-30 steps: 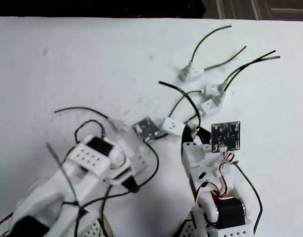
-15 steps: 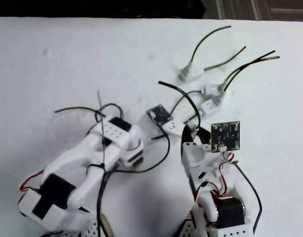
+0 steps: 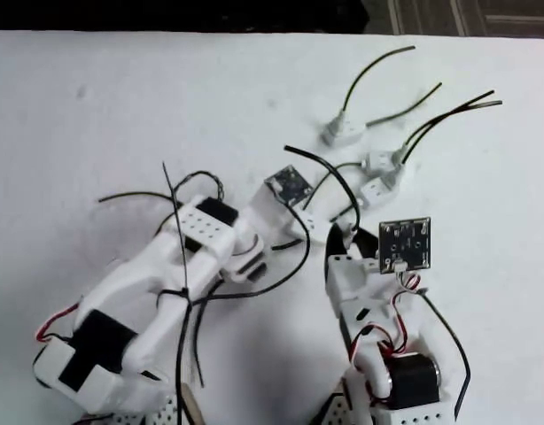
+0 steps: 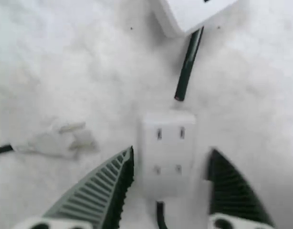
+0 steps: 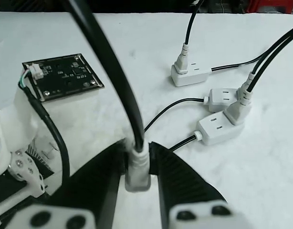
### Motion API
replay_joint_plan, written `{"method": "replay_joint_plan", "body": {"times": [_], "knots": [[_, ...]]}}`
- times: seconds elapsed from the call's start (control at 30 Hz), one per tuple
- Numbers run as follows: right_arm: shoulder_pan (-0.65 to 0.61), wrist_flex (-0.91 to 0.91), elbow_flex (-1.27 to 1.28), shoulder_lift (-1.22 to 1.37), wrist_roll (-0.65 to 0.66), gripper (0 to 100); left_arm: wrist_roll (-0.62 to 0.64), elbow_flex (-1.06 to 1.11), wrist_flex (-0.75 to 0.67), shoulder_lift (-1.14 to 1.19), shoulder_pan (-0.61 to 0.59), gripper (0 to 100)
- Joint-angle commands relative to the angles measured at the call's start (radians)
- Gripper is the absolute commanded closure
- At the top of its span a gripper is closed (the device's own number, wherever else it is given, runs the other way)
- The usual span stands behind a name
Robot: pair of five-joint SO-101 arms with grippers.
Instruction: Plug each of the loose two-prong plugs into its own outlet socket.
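The left gripper (image 4: 171, 155) is spread wide, straddling a white outlet socket (image 4: 168, 138) on the table (image 4: 65, 71). To its right, the right gripper (image 5: 137, 150) pinches a white plug (image 5: 136, 174).

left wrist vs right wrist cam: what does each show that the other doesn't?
Left wrist: a white outlet socket block between the fingers of the open left hand, with a loose pale plug beside it.
Right wrist: the right hand shut on a white plug on a black cord, three white sockets with plugs in them, and a dark square circuit board.
Both: the white table.
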Motion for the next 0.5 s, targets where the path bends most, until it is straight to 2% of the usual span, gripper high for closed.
{"method": "replay_joint_plan", "body": {"times": [0.0, 0.13, 0.23, 0.37, 0.47], "knots": [[0.008, -0.004, -0.005, 0.008, 0.014, 98.2, 0.032, -0.048, 0.097, -0.015, 0.008, 59], [0.004, 0.001, -0.005, 0.008, 0.015, 98.2, 0.031, -0.061, 0.158, -0.105, -0.008, 63], [0.001, 0.001, 0.015, 0.008, 0.072, 98.2, 0.034, -0.043, 0.198, -0.239, -0.027, 65], [-0.071, 0.001, 0.044, 0.010, 0.091, 98.2, 0.043, 0.015, 0.216, -0.456, -0.076, 69], [-0.124, 0.001, 0.048, 0.010, 0.091, 98.2, 0.077, 0.074, 0.215, -0.621, -0.159, 77]]}}
